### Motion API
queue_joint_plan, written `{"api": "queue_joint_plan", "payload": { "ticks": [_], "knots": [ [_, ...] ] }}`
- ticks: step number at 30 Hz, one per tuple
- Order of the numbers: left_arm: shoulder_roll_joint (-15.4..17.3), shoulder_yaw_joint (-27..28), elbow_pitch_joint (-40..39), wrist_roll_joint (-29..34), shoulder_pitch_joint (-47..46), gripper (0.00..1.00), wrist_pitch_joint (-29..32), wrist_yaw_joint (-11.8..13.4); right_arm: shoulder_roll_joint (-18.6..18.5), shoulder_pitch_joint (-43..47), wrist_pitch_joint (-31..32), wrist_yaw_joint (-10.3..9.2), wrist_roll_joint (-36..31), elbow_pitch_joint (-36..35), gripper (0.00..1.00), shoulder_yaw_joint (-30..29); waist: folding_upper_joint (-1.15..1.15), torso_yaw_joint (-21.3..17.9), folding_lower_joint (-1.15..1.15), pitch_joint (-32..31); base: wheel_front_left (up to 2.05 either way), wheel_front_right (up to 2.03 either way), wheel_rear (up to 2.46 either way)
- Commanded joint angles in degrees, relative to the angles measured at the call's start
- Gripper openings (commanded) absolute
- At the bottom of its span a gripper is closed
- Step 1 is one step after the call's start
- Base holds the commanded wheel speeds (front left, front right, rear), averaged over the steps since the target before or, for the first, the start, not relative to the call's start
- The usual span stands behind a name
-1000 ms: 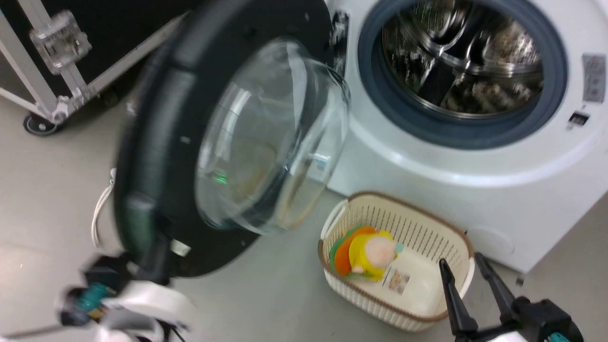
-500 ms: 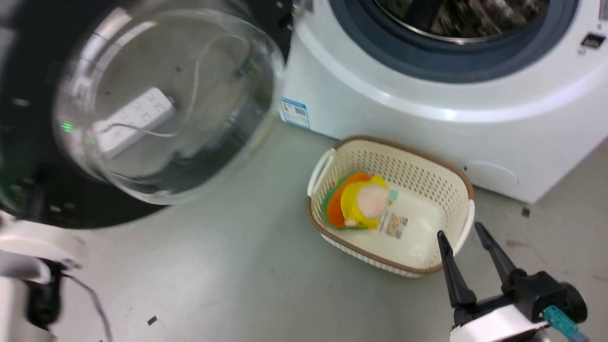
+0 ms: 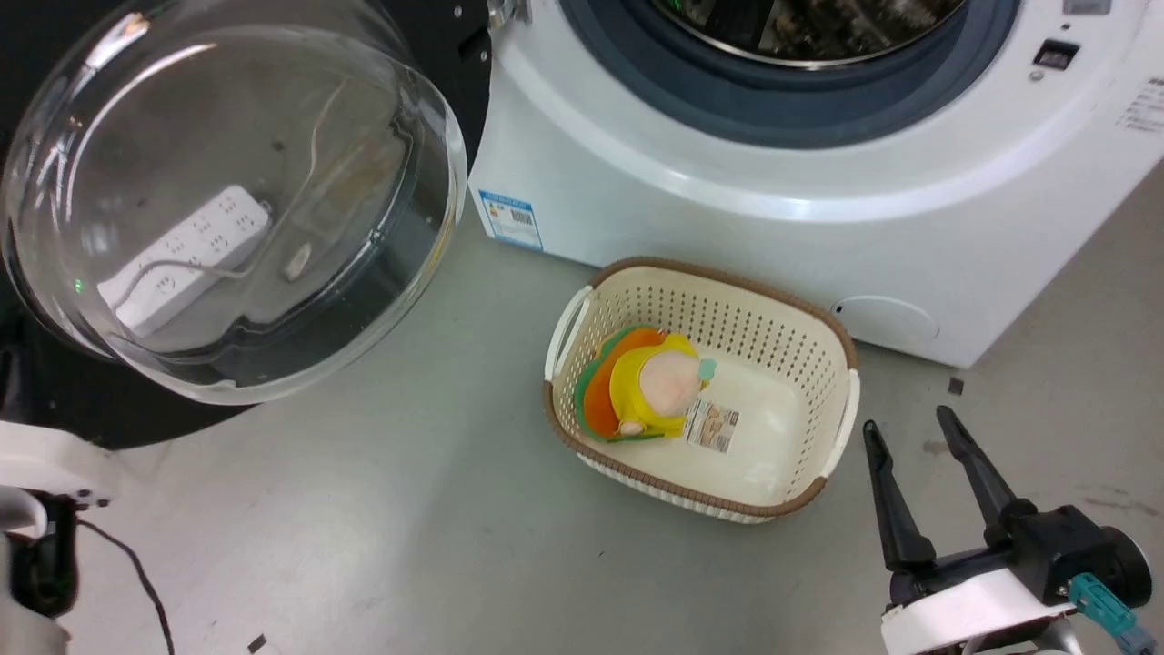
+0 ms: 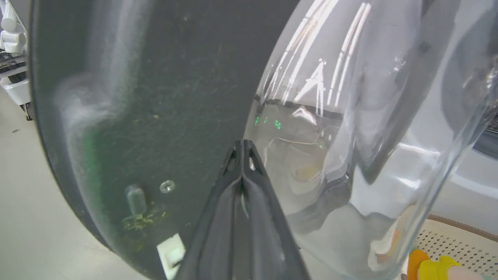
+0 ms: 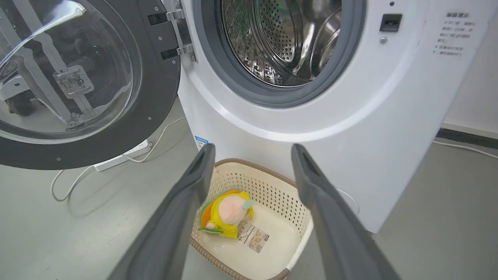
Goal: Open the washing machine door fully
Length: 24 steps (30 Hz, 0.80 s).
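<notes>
The washing machine door [image 3: 427, 55], a black disc with a bulging clear glass bowl [image 3: 227, 200], stands swung out to the left of the white washing machine [image 3: 727, 209]. Its steel drum [image 5: 280, 39] and grey gasket are exposed. In the left wrist view my left gripper [image 4: 243, 143] is shut, its tips right at the door's black inner face [image 4: 155, 97] beside the glass bowl. My right gripper [image 3: 908, 421] is open with nothing between its fingers, low at the right, just right of the basket. In the right wrist view the right gripper [image 5: 253, 147] points at the machine's front.
A cream basket [image 3: 837, 364] holding a yellow and orange plush toy [image 3: 646, 382] sits on the grey floor before the machine. A white power strip [image 5: 120, 159] with its cable lies on the floor behind the door. My pale left forearm [image 3: 36, 464] shows at the lower left.
The door has swung further out to the left, away from the drum. The head camera has tilted down and shifted. The right gripper stays open and the left stays shut.
</notes>
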Motion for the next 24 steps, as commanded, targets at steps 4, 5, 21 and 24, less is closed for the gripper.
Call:
{"api": "queue_joint_plan", "payload": {
  "ticks": [4,5,21,24],
  "knots": [
    [-2.63,-2.28,-5.67,3.03,2.95,0.00,-1.23,-0.30,0.26,-0.33,-0.89,0.05,-0.31,-0.44,1.00,-1.66,0.00,-1.71,0.00,-3.88,0.00,0.00,0.00],
    [-3.66,-2.85,-7.49,3.66,3.82,0.00,-1.30,-0.11,0.35,-0.20,-1.01,0.05,-0.44,-0.57,1.00,-2.25,0.00,-2.12,0.00,-4.71,0.00,0.00,0.00],
    [-19.25,-8.59,-26.59,11.35,21.78,0.00,-1.42,1.26,0.87,4.97,-1.41,0.05,0.30,-2.82,1.00,-5.42,0.00,-12.67,0.00,-14.89,0.00,0.00,0.00],
    [-21.14,-9.91,-25.60,12.56,24.40,0.36,-1.42,0.63,0.88,6.37,-1.42,0.05,0.74,-2.54,1.00,-5.33,0.00,-14.66,0.00,-15.38,0.00,0.00,0.00]
  ]
}}
